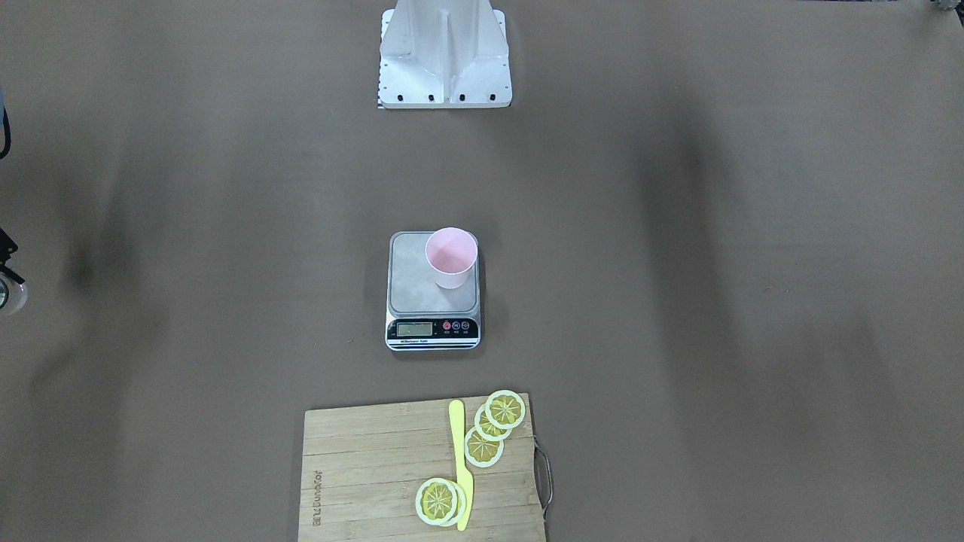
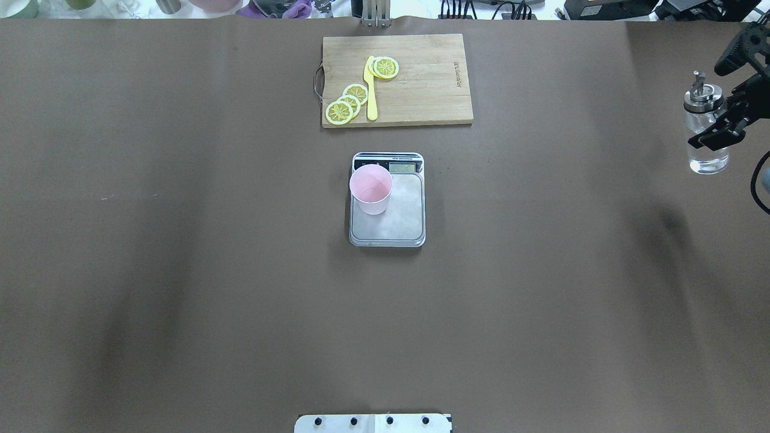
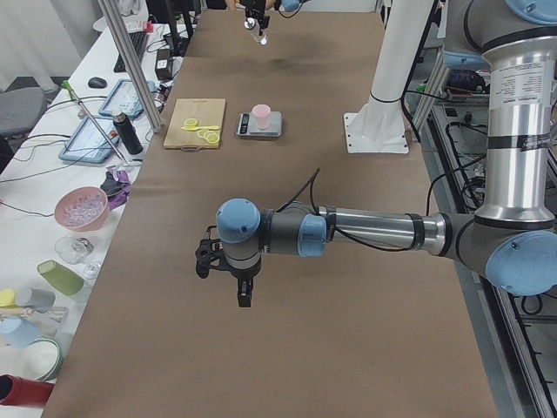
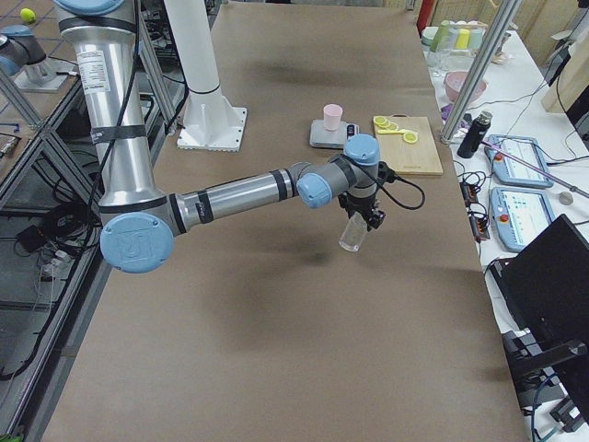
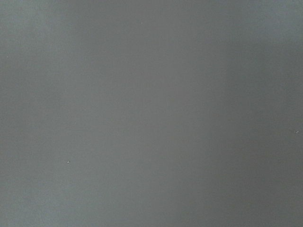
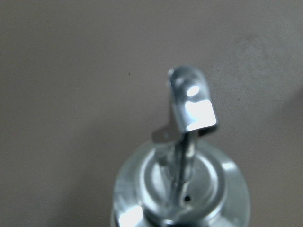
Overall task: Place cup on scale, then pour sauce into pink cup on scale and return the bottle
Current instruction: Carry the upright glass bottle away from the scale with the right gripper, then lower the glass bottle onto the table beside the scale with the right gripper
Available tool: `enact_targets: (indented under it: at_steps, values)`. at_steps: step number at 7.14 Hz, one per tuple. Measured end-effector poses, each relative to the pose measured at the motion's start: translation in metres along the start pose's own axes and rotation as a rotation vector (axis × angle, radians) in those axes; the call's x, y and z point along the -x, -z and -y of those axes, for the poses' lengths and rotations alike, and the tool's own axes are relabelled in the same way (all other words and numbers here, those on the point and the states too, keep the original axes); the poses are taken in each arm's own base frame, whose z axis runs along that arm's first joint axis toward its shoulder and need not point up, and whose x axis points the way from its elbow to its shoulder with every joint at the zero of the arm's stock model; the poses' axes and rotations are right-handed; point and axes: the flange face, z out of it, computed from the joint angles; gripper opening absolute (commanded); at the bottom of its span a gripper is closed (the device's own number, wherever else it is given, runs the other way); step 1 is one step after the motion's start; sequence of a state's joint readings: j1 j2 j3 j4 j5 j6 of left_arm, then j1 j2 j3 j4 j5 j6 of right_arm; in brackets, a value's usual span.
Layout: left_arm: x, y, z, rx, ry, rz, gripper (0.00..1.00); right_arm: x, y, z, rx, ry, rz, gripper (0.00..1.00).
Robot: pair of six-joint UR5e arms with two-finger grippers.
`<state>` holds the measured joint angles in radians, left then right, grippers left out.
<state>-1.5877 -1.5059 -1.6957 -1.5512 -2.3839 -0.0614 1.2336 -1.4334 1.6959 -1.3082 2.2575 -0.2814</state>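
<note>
The pink cup (image 2: 371, 189) stands upright on the scale (image 2: 397, 225), at the platform's corner beside the display, in the middle of the table. At the table's right end my right gripper (image 2: 719, 120) is shut on the clear bottle (image 2: 707, 141), holding it upright a little above the table (image 4: 352, 232). The right wrist view looks down on its metal pourer cap (image 6: 189, 106). The sauce is too clear to make out. My left gripper (image 3: 228, 261) hangs over bare table at the left end, and I cannot tell whether it is open or shut.
A wooden cutting board (image 2: 421, 90) with lemon slices (image 2: 348, 102) and a yellow knife (image 2: 371, 90) lies beyond the scale. Cups, bowls and tablets crowd the bench past the table's far edge (image 3: 83, 209).
</note>
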Motion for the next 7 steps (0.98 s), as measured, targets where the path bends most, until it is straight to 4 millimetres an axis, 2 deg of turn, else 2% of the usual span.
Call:
enact_targets:
  at_steps: [3, 7]
  values:
    - [0.002, -0.002, 0.0, 0.003, 0.002, 0.0, 0.98, -0.013, -0.011, -0.001, 0.014, -0.12, 0.015, 0.0]
    - [0.002, -0.002, 0.0, 0.003, 0.003, 0.0, 0.98, -0.016, -0.013, 0.007, 0.01, -0.295, 0.028, 0.0]
